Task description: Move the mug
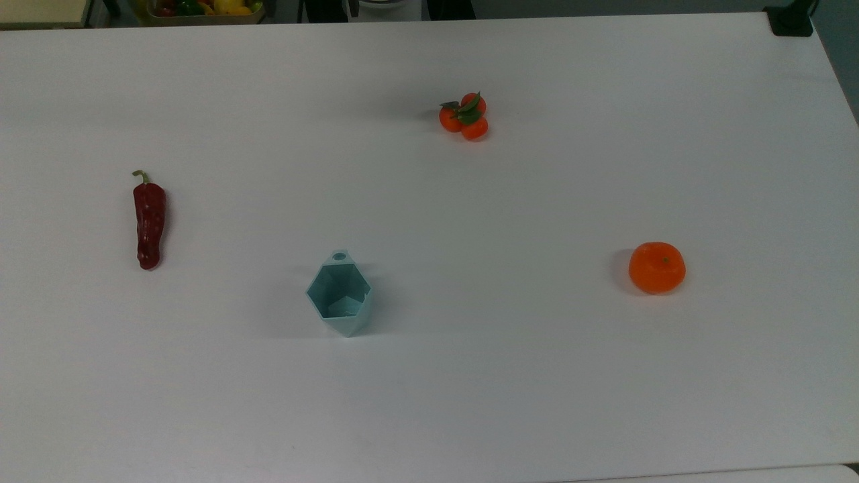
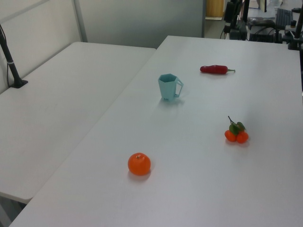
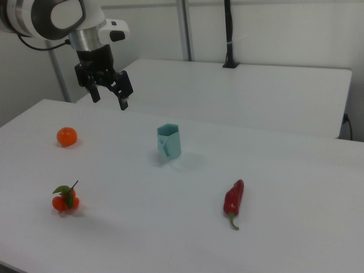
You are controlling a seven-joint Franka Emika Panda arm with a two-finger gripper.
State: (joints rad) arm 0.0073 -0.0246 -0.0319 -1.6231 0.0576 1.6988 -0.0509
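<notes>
Top view: mug [image 1: 339, 294] upright on the white surface [image 1: 429, 376], between red chili [image 1: 148, 223] and orange fruit [image 1: 657, 267]. Left view: mug [image 2: 168, 87] handle faces the left view's right. Right view: tool [image 3: 109, 96], fingers spread and empty, hangs above the surface; mug [image 3: 169, 141] lies below it, toward the right view's right.

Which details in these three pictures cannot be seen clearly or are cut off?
- Right view: the arm above the pincer is cut off by the left and top edges.
- Top view: the mug hides its own handle below the rim.
- Top view: the tray of vegetables is cut off by the top edge.
</notes>
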